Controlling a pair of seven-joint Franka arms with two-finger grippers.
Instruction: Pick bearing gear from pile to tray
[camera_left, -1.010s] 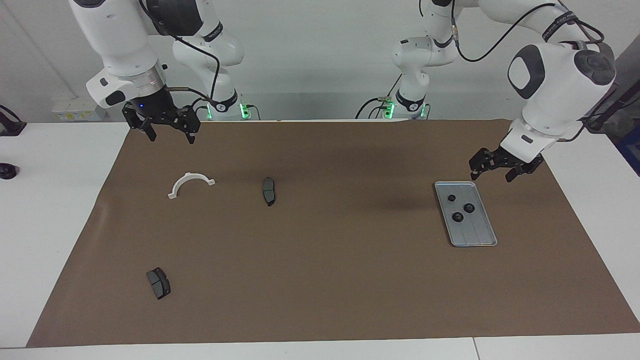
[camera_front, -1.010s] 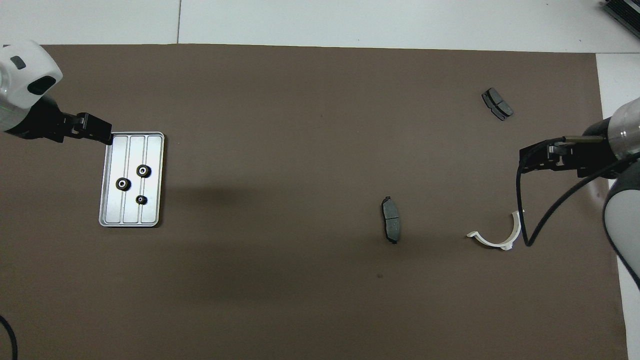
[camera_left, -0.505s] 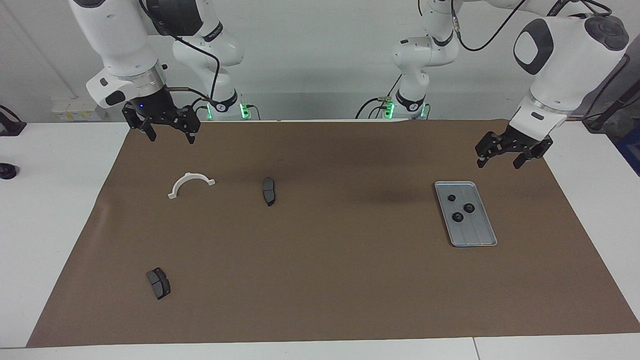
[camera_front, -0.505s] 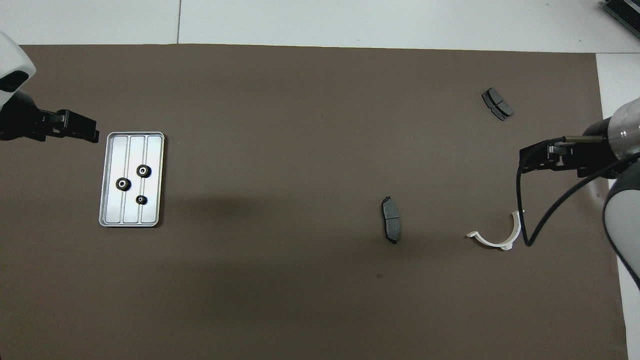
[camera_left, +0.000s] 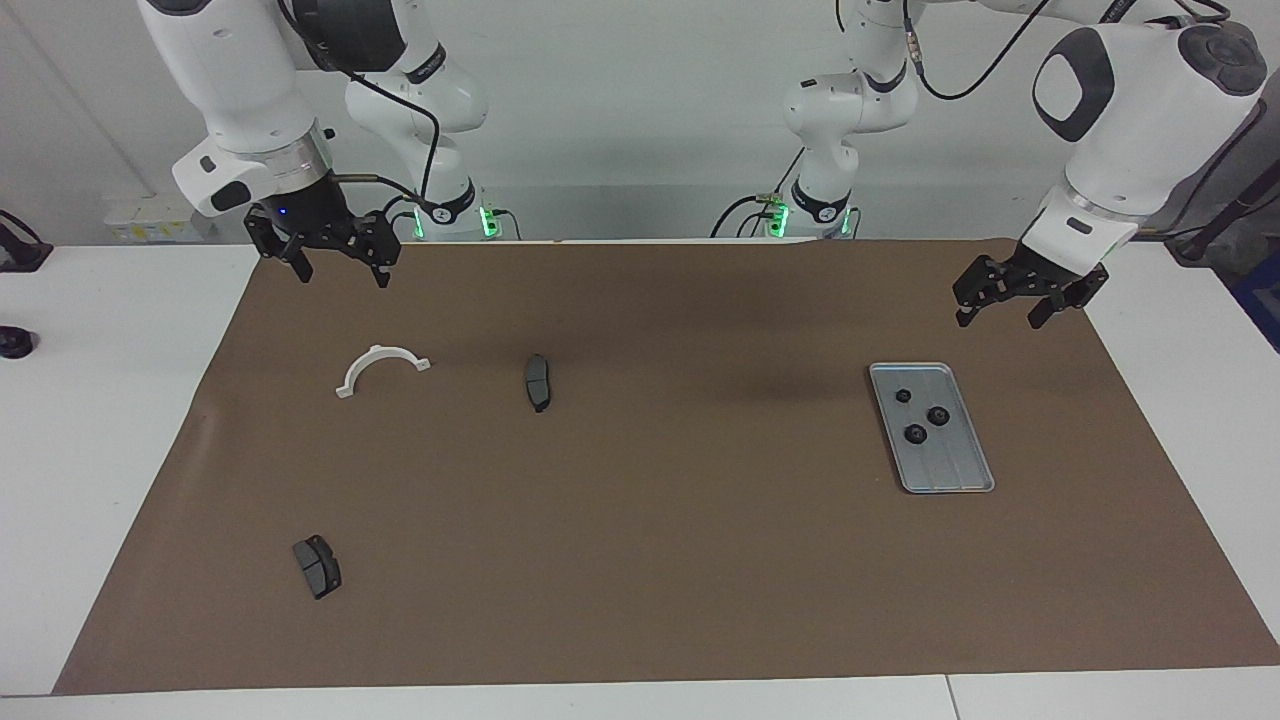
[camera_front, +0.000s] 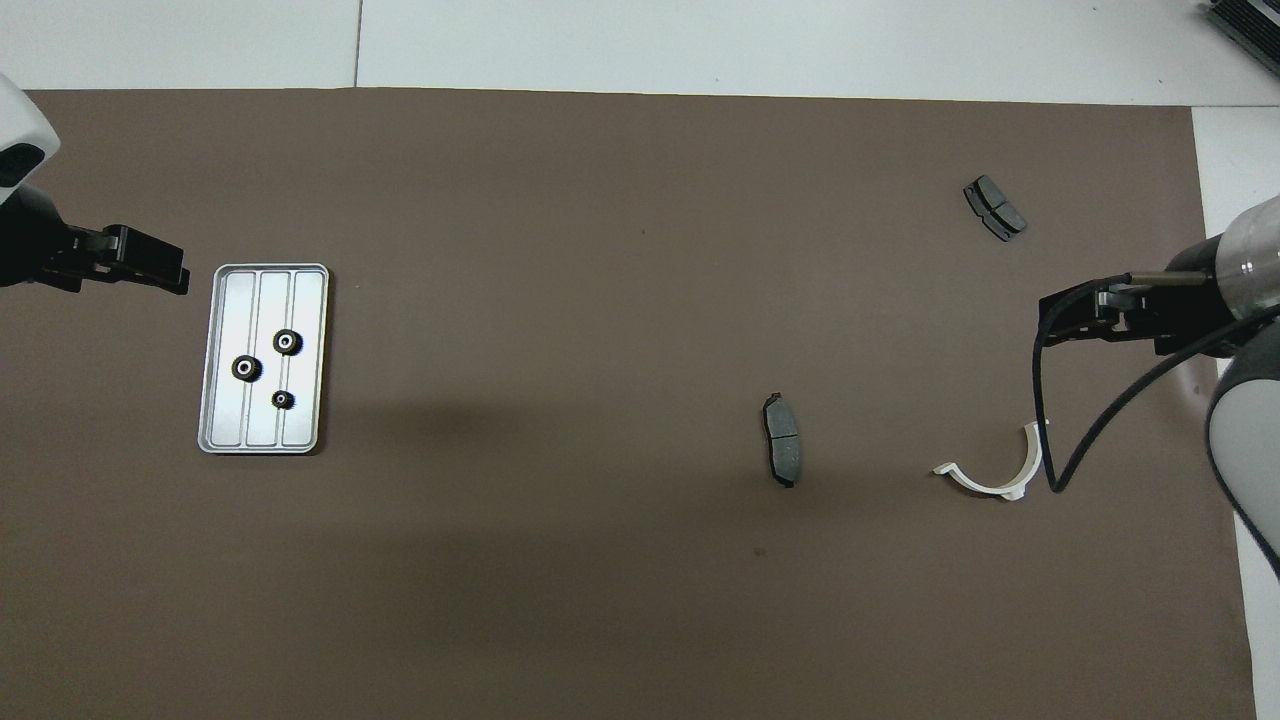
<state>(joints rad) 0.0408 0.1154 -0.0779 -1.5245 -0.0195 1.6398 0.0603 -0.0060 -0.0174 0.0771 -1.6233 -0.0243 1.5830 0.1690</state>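
Looking across the worktop (camera_left: 120, 420) from the facing camera, you see the tray (camera_left: 955, 470) lying flat on the brown mat (camera_left: 640, 560) toward the left arm's end, with three small black gears (camera_left: 915, 433) resting inside it, in the half nearer the robots. Your left gripper (camera_left: 1000, 308) hangs in the air over the mat near the tray's end farther from the robots, jaws spread wide and holding nothing. Your right gripper (camera_left: 340, 268) hangs over the mat's edge at the right arm's end, jaws also wide and empty. Below it lie a white half-ring bracket (camera_left: 380, 368) and, beside that toward the middle, a dark brake pad (camera_left: 538, 381); a second brake pad (camera_left: 317, 566) sits well apart, farther from the robots. Turning to the overhead camera, you find the tray (camera_front: 305, 300) with its gears (camera_front: 287, 342) spread over its ridged floor, the left gripper (camera_front: 170, 275) just off one corner, and the right gripper (camera_front: 1055, 325) over bare mat between the bracket (camera_front: 990, 482) and the farther brake pad (camera_front: 994, 207), with the nearer pad (camera_front: 782, 452) toward the middle.
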